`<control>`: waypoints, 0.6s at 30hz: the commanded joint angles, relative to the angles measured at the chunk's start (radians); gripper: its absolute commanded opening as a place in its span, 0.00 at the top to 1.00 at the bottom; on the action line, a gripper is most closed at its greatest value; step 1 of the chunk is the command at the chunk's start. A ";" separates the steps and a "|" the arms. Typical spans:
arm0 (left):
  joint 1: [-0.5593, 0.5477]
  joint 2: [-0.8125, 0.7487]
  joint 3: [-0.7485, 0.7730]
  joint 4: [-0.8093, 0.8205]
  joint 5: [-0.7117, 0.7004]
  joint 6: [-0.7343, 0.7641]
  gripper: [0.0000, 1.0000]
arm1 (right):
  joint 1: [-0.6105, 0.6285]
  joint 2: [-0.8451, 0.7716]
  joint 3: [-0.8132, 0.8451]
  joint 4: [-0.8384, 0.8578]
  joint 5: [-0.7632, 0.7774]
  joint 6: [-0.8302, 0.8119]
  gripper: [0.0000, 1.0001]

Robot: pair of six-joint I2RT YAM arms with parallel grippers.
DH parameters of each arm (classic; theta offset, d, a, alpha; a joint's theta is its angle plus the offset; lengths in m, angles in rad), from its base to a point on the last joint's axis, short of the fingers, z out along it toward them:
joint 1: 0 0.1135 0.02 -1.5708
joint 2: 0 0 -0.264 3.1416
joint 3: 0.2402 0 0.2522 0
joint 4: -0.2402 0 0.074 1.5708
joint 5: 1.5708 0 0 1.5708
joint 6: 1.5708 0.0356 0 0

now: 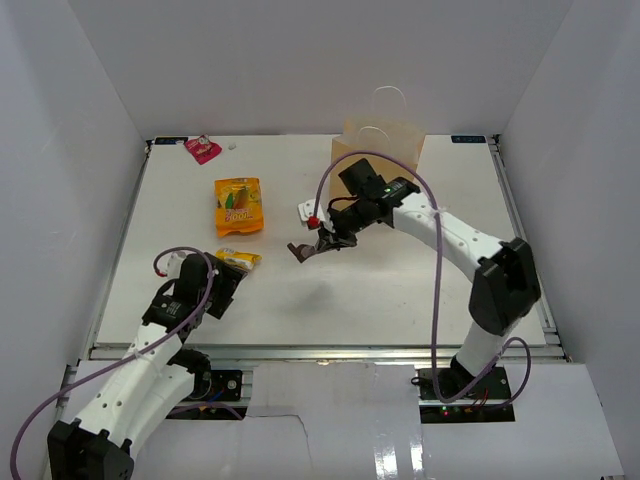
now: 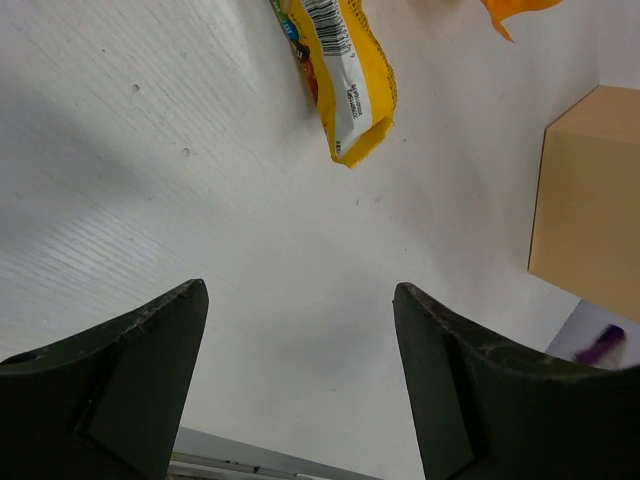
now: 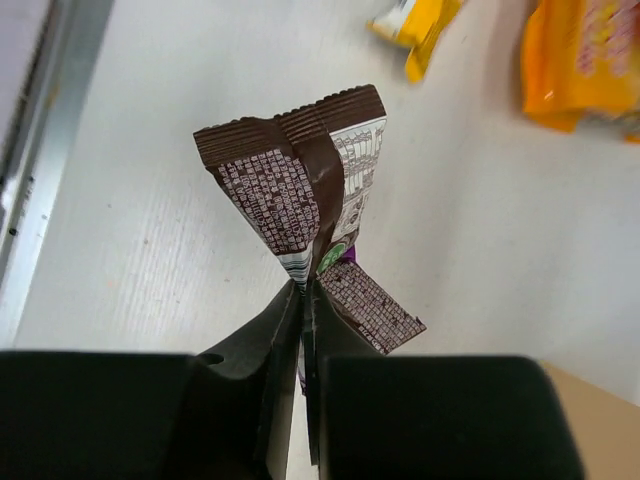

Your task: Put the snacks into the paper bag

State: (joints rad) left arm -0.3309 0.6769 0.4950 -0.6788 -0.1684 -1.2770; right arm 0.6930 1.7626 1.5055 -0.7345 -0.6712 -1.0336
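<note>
the right pincer (image 3: 305, 290) pinches the dark brown bar (image 3: 300, 180) at its folded middle, above the tabletop (image 1: 400, 290) near the paper bag (image 1: 385, 145). it looks light, crinkly, probably slippery, so that mid-wrapper hold suits. the left pincer (image 2: 298, 295) hangs spread and empty near a yellow packet (image 2: 345, 70).

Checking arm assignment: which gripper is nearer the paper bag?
Right. The right gripper, holding the dark bar, hangs close in front of the paper bag; the left gripper sits far near-left.

white table (image 1: 400, 290) | orange pouch (image 1: 238, 206) | yellow packet (image 1: 240, 259) | magenta packet (image 1: 202, 149) | paper bag (image 1: 395, 140)
</note>
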 commanded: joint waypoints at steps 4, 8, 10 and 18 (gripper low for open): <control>0.003 0.035 0.024 0.067 -0.006 -0.016 0.15 | -0.073 -0.230 0.065 0.041 -0.140 0.136 0.92; 0.003 0.052 0.019 0.093 0.009 -0.009 0.15 | -0.250 -0.268 0.226 0.102 -0.229 0.257 0.92; 0.003 0.062 0.022 0.094 0.013 -0.004 0.15 | -0.320 -0.275 0.278 0.174 -0.273 0.381 0.92; 0.003 0.101 0.034 0.113 -0.016 0.033 0.14 | -0.553 -0.210 0.383 0.515 -0.128 0.806 0.92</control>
State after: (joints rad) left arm -0.3309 0.7624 0.4961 -0.5922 -0.1658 -1.2636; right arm 0.1646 1.5253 1.8641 -0.3862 -0.8536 -0.4351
